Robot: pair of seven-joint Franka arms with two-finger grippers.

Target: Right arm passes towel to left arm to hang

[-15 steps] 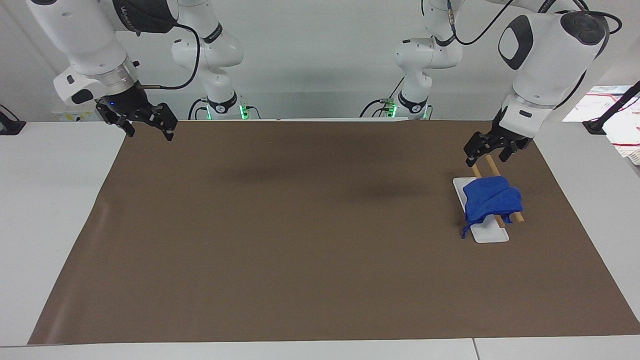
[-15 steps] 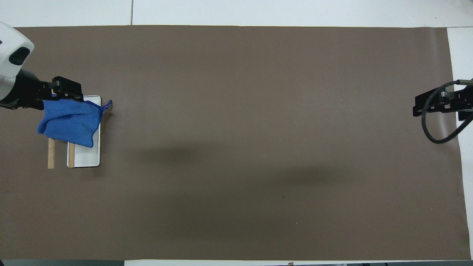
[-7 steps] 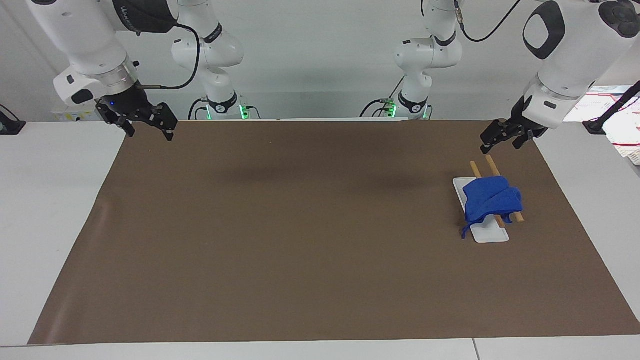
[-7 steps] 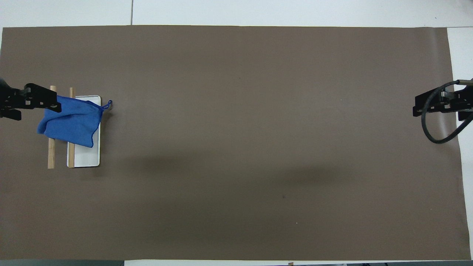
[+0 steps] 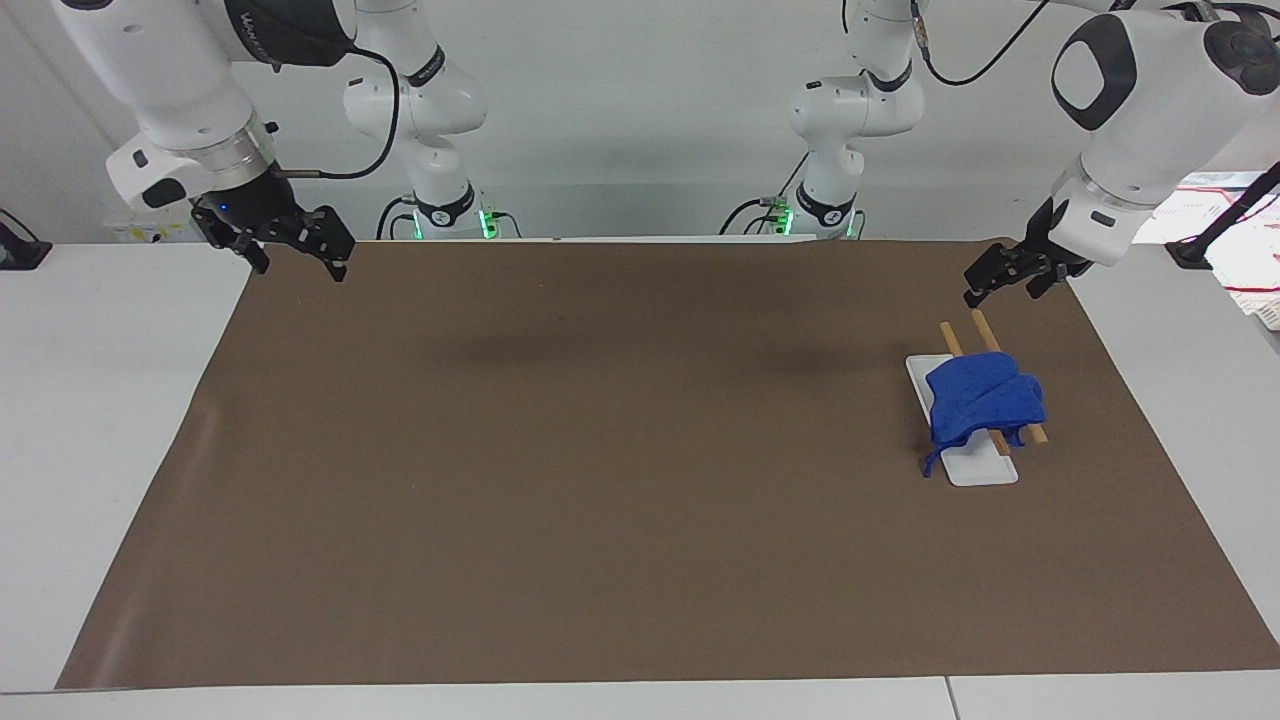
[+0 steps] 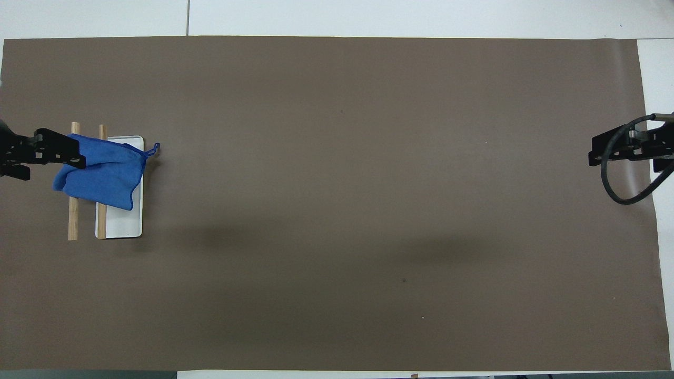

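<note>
The blue towel [image 5: 985,400] [image 6: 102,171] hangs draped over two wooden rods [image 5: 985,330] [image 6: 73,221] of a small rack with a white base [image 5: 980,468] [image 6: 124,221], at the left arm's end of the table. Its loop cord dangles by the base. My left gripper [image 5: 1003,285] [image 6: 50,155] hangs open and empty in the air over the mat by the rods' ends, clear of the towel. My right gripper [image 5: 300,262] [image 6: 626,155] waits open and empty above the mat's corner at the right arm's end.
A brown mat [image 5: 600,480] [image 6: 337,210] covers most of the white table. Papers and a black stand [image 5: 1225,225] lie off the mat past the left arm's end.
The left gripper has drawn back from the towel, toward its own end of the table. Towel, rack and right arm have not moved.
</note>
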